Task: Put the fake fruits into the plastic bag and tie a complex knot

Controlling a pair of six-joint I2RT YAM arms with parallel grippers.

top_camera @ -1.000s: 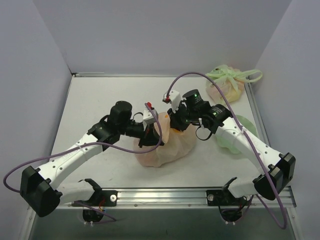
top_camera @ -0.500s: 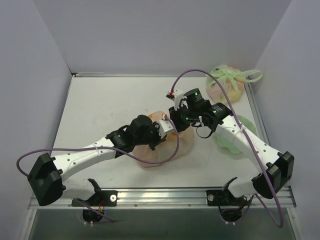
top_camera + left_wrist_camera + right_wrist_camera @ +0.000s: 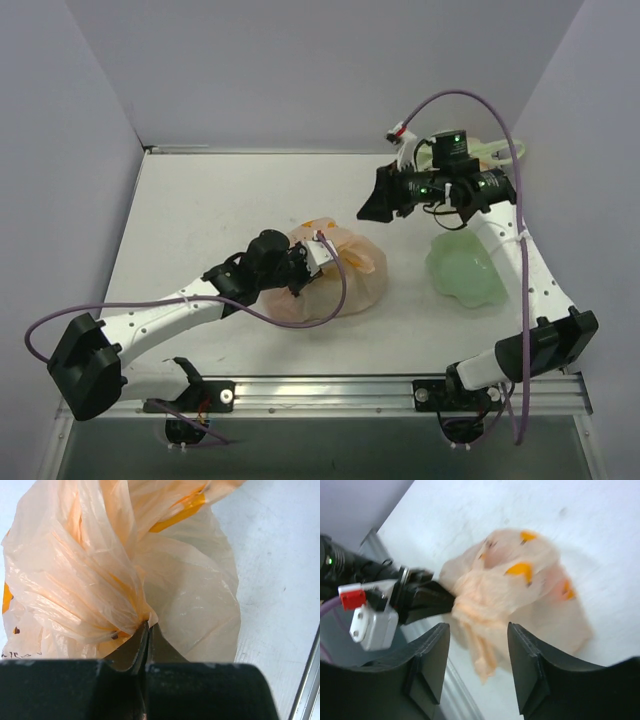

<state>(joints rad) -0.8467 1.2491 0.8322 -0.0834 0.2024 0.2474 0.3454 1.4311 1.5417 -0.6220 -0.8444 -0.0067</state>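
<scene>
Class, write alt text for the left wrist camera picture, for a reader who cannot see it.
The left claw is shut on a gathered bunch of a thin peach plastic bag with orange-yellow prints, seen close up. The bag fills most of the view and rests on a pale table.

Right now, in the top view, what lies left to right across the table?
Left arm's elbow → plastic bag → light green bowl → right arm's elbow.
</scene>
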